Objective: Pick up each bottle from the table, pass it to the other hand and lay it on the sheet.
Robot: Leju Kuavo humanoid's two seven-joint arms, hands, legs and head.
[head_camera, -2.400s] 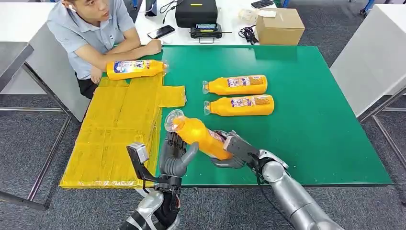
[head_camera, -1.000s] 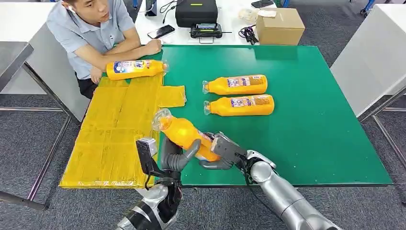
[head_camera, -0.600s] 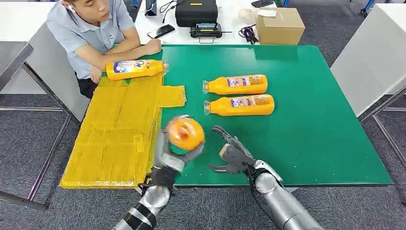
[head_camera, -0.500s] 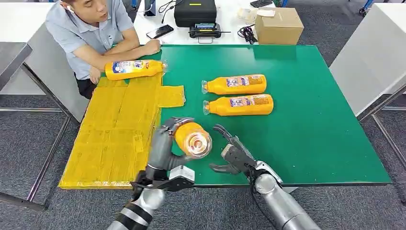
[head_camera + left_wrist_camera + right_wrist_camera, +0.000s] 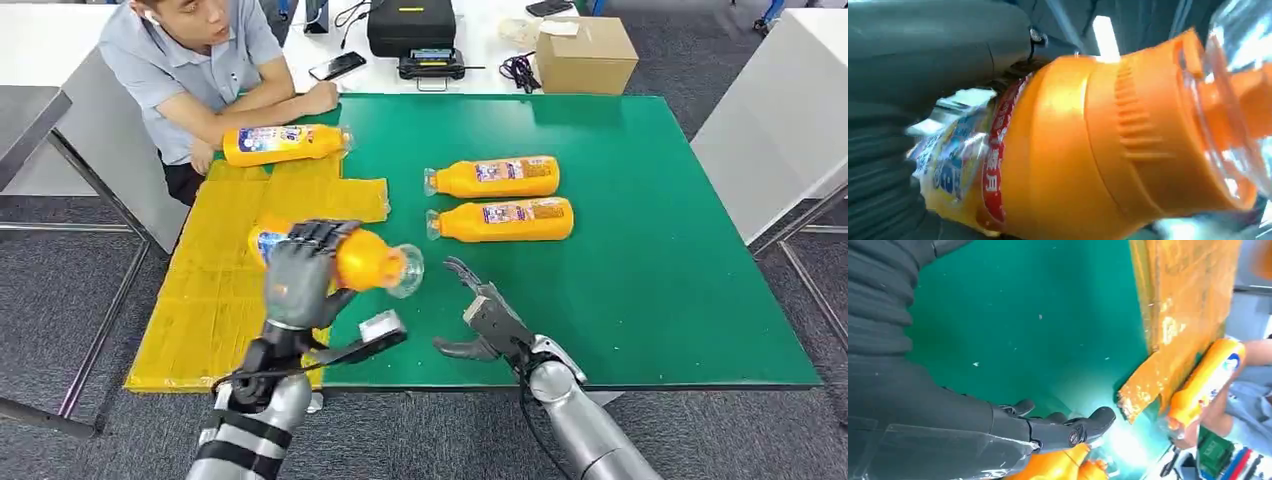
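Orange bottle [image 5: 365,260] label half-hidden in left hand [image 5: 297,275] grip; right hand [image 5: 487,318] spread, empty

A: What is the held bottle [image 5: 345,258] made of?
B: Glossy orange plastic, clear cap, shiny printed label.
A: And the surfaces?
B: Table [image 5: 650,260] at three o'clock: matt green. Sheet [image 5: 230,270] at nine o'clock: rough, crinkled yellow. Cardboard box [image 5: 586,55] at one o'clock.
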